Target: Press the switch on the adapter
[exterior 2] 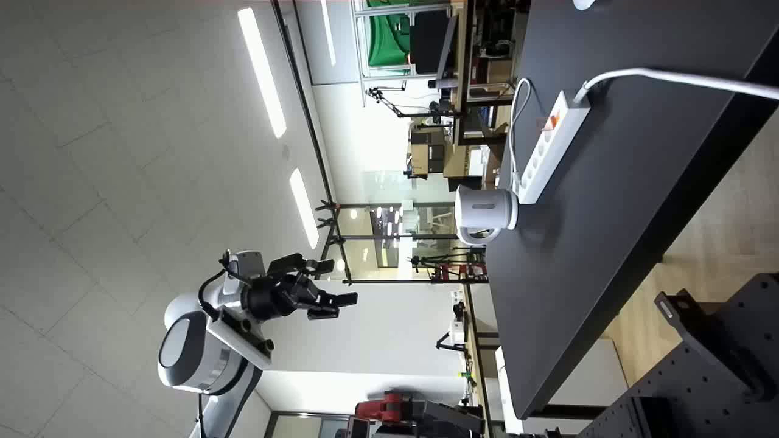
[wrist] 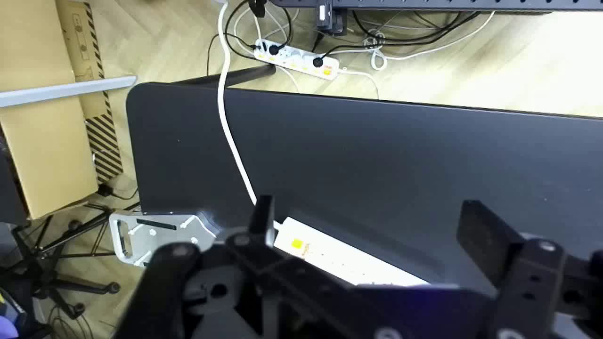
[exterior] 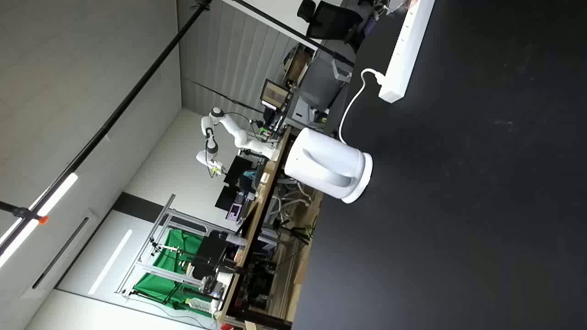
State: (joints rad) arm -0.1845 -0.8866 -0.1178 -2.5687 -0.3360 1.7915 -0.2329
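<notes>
The gripper [exterior 2: 338, 283] is hanging well above the dark desk [exterior 2: 608, 182], its two black fingers [wrist: 485, 235] standing wide apart. On the desk the white power strip [exterior 2: 557, 149] is lying flat, its orange switch [exterior 2: 552, 121] sitting at the end where a thick white cord [exterior 2: 681, 76] is leaving and crossing the desk's edge. Near the strip's opposite end a white electric kettle [exterior: 328, 162] is standing upright, and a thinner plugged-in cord [exterior: 352, 103] is passing behind it in an exterior view.
</notes>
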